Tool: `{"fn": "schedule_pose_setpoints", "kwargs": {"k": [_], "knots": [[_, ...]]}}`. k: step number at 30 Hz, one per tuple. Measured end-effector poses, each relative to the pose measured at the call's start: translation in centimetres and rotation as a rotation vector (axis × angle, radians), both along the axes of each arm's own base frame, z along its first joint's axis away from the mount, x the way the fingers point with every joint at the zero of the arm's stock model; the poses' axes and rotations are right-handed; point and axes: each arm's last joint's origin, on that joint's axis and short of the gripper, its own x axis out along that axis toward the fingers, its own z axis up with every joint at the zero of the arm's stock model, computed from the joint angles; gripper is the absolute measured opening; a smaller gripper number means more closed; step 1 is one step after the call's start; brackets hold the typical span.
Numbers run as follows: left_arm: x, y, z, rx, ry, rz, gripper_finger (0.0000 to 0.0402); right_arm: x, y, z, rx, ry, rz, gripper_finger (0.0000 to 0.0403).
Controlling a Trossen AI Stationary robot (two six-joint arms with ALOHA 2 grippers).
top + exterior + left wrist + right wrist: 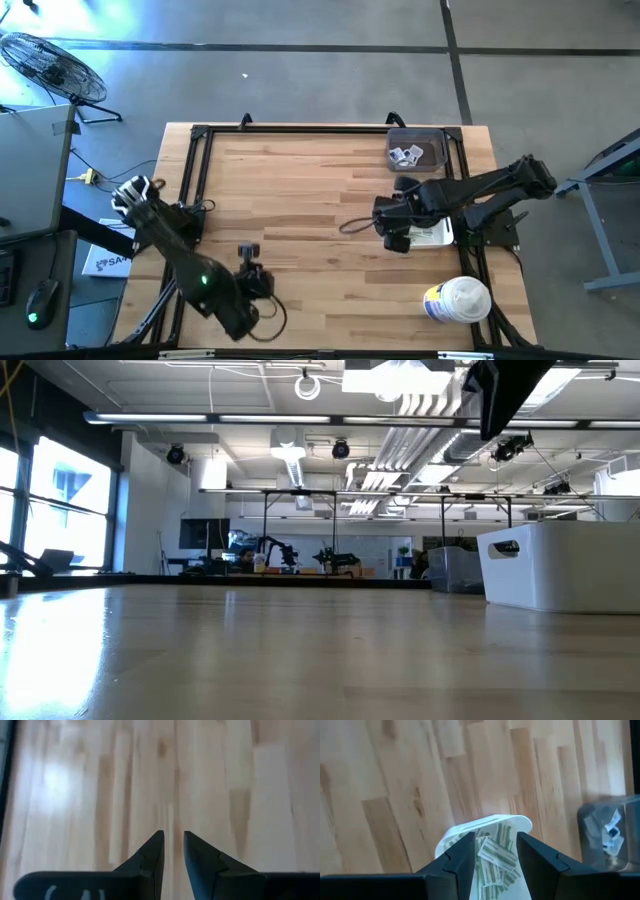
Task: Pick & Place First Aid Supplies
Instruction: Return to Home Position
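Observation:
Several narrow greenish-white strip wrappers point(492, 854) lie in a white container point(485, 824) at the table's right side, which also shows in the high view point(436, 235). Small white sachets point(405, 154) lie in a clear dark bin point(432, 141) at the far right corner. My right gripper point(495, 840) is open and hovers over the white container, its fingers above the strips; it also shows in the high view point(393, 228). My left gripper point(173, 837) is open by a narrow gap and empty above bare wood near the near left edge point(248, 262).
A large white round tub with a yellow-blue label point(458, 300) stands at the near right. A black frame point(200, 135) runs around the tabletop. In the low view the white container point(560, 565) stands at the right. Bare wood point(300, 200) fills the table's middle.

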Motion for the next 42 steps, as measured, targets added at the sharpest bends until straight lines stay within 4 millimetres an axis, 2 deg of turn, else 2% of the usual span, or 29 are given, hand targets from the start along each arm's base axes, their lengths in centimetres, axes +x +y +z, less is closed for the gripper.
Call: {"fn": "schedule_pose_setpoints", "kwargs": {"k": [6, 10, 16, 19, 23, 29, 36, 42], "knots": [[-1.3, 2.8, 1.9, -0.073, -0.209, -0.057, 0.0069, -0.7, 2.4, 0.1, -0.076, -0.016, 0.117, 0.0138], [-1.9, 4.7, 1.3, -0.177, -0.293, -0.156, 0.0069, -1.0, 3.6, 0.2, -0.091, -0.042, 0.165, 0.0138], [-3.4, 8.8, -0.5, -0.299, -0.437, -0.235, 0.0069, -2.4, 4.4, 1.2, -0.052, -0.167, 0.242, 0.0138], [-4.2, 11.1, -1.3, -0.323, -0.533, -0.22, 0.0069, -4.0, 3.8, 1.1, -0.017, -0.266, 0.266, 0.0138], [-5.4, 13.8, -2.7, -0.374, -0.607, -0.224, 0.0069, -7.2, 1.9, 0.5, 0.039, -0.375, 0.232, 0.0138], [-9.2, 17.6, -4.7, -0.444, -0.74, -0.18, 0.0069, -12.5, -0.7, -0.6, 0.138, -0.7, 0.238, 0.0138], [-13.2, 19.7, -7.1, -0.48, -0.943, -0.154, 0.0069, -17.2, -2.5, -3.0, 0.286, -1.114, 0.383, 0.0138], [-15.8, 20.3, -8.4, -0.517, -0.985, -0.199, 0.0069, -19.3, -3.4, -5.6, 0.282, -1.368, 0.455, 0.0138]]}}
